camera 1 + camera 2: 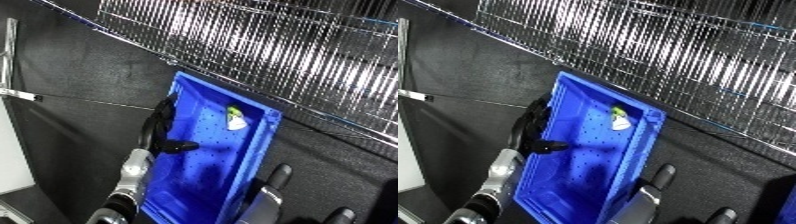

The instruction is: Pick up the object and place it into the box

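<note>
Small object lying inside the blue bin, left hand empty.

The blue bin [253, 150] sits on a dark surface below a wire rack [284, 45] that runs across the top of the view. A small white and yellow-green object [235, 119] rests on the bin's perforated floor, near its far end and close to the right wall. The left hand [164, 127] hangs over the bin's left rim, fingers relaxed and apart, thumb reaching inward above the floor, holding nothing. The right hand [277, 177] is out of view.
</note>
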Robot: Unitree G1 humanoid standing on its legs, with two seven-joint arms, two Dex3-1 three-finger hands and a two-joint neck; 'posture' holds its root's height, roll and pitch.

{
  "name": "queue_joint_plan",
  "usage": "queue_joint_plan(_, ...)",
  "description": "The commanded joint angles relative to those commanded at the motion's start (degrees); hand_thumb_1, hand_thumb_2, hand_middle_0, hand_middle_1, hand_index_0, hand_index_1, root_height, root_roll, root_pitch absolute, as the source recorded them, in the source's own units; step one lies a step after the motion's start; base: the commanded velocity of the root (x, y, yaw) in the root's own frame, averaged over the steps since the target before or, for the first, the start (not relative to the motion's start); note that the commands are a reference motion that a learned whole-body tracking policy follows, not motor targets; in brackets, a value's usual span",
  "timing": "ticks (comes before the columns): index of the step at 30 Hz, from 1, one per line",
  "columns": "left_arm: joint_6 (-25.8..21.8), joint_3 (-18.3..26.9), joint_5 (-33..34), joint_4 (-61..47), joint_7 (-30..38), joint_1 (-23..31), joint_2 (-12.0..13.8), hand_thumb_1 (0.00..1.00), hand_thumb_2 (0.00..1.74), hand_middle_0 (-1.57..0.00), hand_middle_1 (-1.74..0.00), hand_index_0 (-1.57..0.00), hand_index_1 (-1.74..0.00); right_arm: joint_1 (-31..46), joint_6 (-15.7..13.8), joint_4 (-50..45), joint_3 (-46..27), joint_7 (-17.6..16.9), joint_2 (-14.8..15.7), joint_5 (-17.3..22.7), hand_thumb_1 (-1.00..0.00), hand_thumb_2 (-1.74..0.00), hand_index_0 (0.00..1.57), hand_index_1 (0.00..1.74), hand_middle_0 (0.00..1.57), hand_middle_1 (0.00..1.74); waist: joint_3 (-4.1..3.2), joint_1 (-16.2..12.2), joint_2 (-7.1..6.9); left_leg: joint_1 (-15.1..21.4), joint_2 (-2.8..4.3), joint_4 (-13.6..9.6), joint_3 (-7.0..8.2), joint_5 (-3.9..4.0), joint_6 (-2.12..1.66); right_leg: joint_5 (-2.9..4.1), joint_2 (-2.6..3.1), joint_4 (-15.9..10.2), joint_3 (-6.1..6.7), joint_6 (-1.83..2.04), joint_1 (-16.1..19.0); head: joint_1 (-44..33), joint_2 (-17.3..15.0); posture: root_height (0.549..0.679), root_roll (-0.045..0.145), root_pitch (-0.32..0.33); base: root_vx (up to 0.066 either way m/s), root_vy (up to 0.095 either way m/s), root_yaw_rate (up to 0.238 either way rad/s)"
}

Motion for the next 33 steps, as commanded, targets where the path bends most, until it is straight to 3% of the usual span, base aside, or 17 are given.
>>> queue_joint_plan(13,4.08,-4.77,2.12,-1.32,-3.06,-0.41,-1.74,0.0,0.0,0.0,0.0,0.0,0.0,-3.46,2.62,-0.49,-0.38,-2.39,-1.72,-1.8,0.0,0.0,0.0,0.0,0.0,0.0,-0.6,-2.35,2.69,-0.75,0.83,1.35,2.14,0.1,-0.12,2.31,0.66,-0.48,2.02,0.58,-1.97,23.18,4.49,0.648,0.029,0.042,-0.052,0.026,-0.151)
queue_joint_plan(18,4.84,-8.45,8.44,-2.56,-2.72,-1.22,-2.31,0.0,0.0,0.0,0.0,0.0,0.0,-3.94,2.97,0.07,-1.18,-2.03,-2.79,-2.75,0.0,0.0,0.0,0.0,0.0,0.0,-0.97,-3.47,3.87,-0.7,1.14,1.02,2.71,0.67,-0.13,3.31,0.71,-0.65,2.78,0.96,-2.59,31.24,7.42,0.648,0.028,0.041,-0.037,0.024,-0.113)
queue_joint_plan(25,6.74,-12.31,11.6,-5.19,-1.91,-2.31,-2.44,0.0,0.0,0.0,0.0,0.0,0.0,-5.08,2.88,-0.42,-1.52,-0.83,-4.26,-3.81,0.0,0.0,0.0,0.0,0.0,0.0,-1.24,-5.03,5.31,-0.26,1.88,0.28,3.53,1.36,-0.04,3.59,0.69,0.57,3.57,1.27,-3.59,41.82,9.22,0.645,0.026,0.037,-0.029,0.031,-0.158)
queue_joint_plan(33,8.95,-13.04,12.76,-6.29,0.38,-1.77,-2.67,0.0,0.0,0.0,0.0,0.0,0.0,-5.43,2.12,-3.01,-1.24,0.96,-4.85,-4.34,0.0,0.0,0.0,0.0,0.0,0.0,-1.37,-6.39,5.46,0.49,2.32,0.48,4.19,0.92,-0.19,3.68,0.86,0.71,4.23,1.24,-3.6,50.28,10.58,0.645,0.029,0.032,-0.015,0.002,-0.177)
